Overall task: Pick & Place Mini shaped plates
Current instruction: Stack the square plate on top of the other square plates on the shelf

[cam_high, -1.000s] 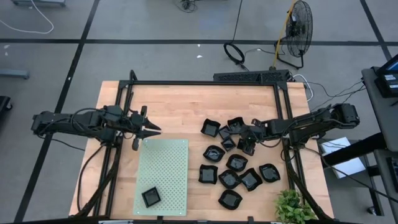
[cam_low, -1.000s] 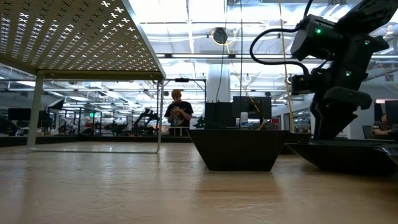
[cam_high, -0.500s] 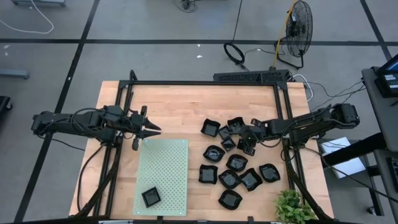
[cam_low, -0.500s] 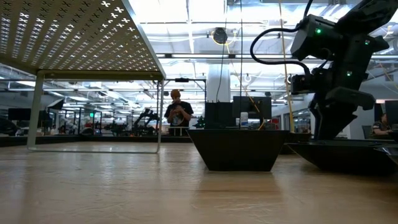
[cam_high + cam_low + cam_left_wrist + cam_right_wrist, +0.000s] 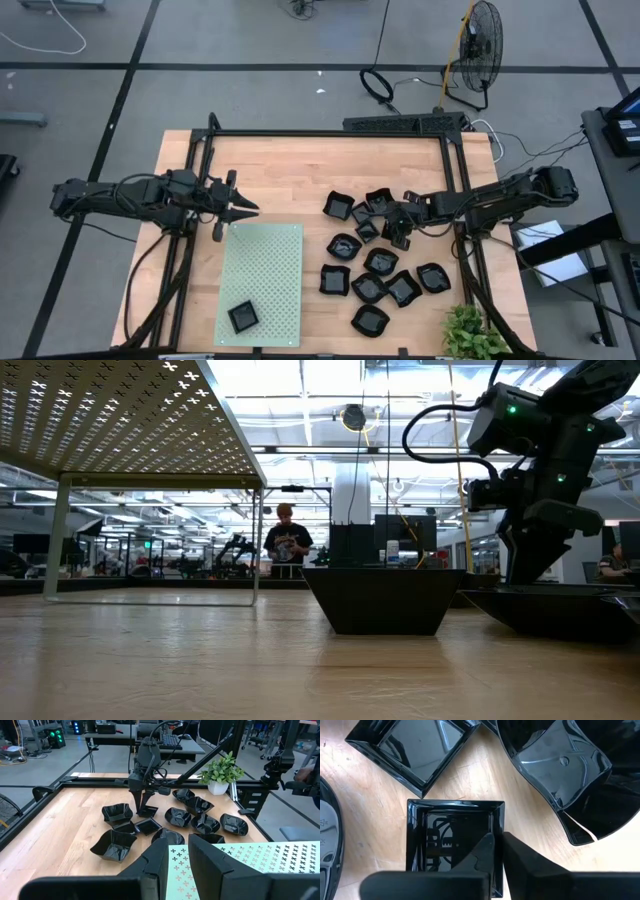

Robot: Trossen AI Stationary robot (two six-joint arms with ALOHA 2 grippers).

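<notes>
My right claw [image 5: 496,851] pinches the rim of a small square plate [image 5: 451,840] lying flat on the desk [image 5: 290,170] among the other plates [image 5: 385,280], so it can be lifted. Left claw [image 5: 240,208] waits half open, empty, above the green rack [image 5: 265,270].

A robotics lab in a large open hall: a wooden bench [image 5: 300,170] with a black frame stands on a grey taped floor, a pedestal fan [image 5: 480,45] and cables nearby (a person [image 5: 287,540] stands far back), among workstations under bright ceiling strip lights.

Glossy black mini plates [image 5: 380,265] clustered table-right; one [image 5: 242,317], seemingly square, on rack.
</notes>
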